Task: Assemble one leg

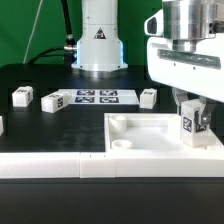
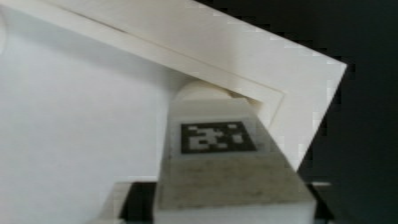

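the gripper [image 1: 191,121] is clamped on the leg [image 1: 188,127], with one finger on each side of it, at the exterior view's right. the leg stands upright between the fingers, its upper part visible below the gripper body and its lower end down inside the white tray part [image 1: 150,133], at the tray's corner nearest the camera on the exterior view's right. whether the leg's end touches the tray floor cannot be told from either view.

the leg is a small white rectangular post. a black-and-white square tag sits on the side that faces the exterior camera, just between the fingers. in the wrist view the same leg [image 2: 217,160] runs up the middle of the picture towards a raised corner of the tray rim [image 2: 267,90], its tag plainly legible and its far end right at that corner. the face below the tag looks grey and grainy, and the dark fingers show only as slivers on either side.

the tray lies flat on the black surface [image 1: 60,125]. further back lies the marker board [image 1: 95,97], with a loose white post [image 1: 53,101] just beside it, another post [image 1: 22,96] further towards the exterior view's left, and a third [image 1: 148,97] on the board's other side, all well apart from the gripper.
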Robot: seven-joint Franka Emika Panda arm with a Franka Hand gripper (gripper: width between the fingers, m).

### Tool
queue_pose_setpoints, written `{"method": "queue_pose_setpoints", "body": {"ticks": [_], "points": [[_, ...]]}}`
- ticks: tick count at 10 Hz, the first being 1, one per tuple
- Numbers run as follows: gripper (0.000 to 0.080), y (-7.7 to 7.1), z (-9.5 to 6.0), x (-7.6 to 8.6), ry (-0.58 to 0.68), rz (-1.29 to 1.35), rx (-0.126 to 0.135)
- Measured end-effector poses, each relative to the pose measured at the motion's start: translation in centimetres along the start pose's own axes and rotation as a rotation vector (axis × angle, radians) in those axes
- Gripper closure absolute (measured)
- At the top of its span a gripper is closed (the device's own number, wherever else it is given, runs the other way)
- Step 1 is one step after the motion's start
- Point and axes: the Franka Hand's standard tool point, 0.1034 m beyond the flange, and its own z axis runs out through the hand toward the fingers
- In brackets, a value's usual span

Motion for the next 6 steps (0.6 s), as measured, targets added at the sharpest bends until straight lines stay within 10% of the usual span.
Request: {"method": "queue_pose_setpoints", "body": {"ticks": [2,4,6], "points": [[0.0509,-0.08,-0.04,0.0,-0.001,-0.077,0.005],[0.0222,-0.37,-0.15,-0.49,-0.001,-0.214,0.008],[0.0165,-0.59,-0.32,-0.56,0.004,-0.502,0.005]]}}
